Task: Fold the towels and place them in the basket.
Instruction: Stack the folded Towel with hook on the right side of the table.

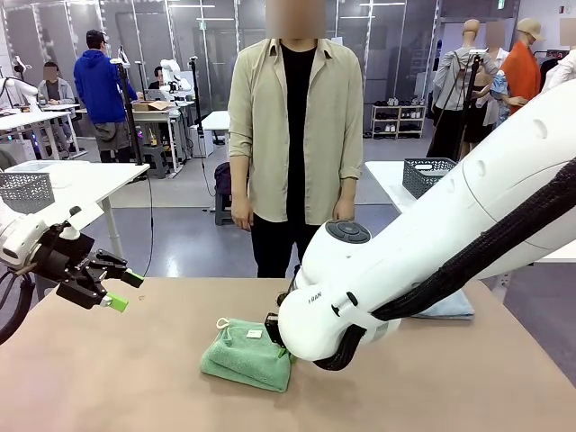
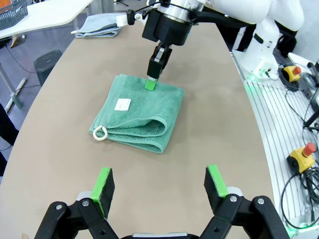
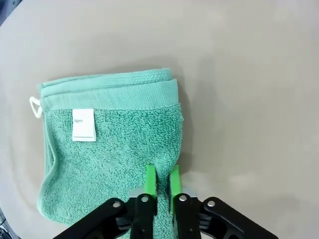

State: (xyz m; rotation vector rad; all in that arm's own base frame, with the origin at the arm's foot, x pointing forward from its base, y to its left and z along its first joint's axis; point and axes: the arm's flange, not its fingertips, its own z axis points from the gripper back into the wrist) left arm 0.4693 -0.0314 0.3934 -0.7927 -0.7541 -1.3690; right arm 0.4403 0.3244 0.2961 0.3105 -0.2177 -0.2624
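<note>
Right wrist view shows the right gripper point(image 3: 162, 181) nearly closed, pinching the edge of the mint green towel point(image 3: 109, 149); I think it should lift slowly, so the folded layers under its fingers stay together.

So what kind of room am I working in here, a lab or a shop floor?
Most likely a robotics lab or data-collection hall. Behind the person stand more white worktables with people at them, open shelving sits by the back wall, and an emergency-stop button with loose cabling lies beside this table.
</note>
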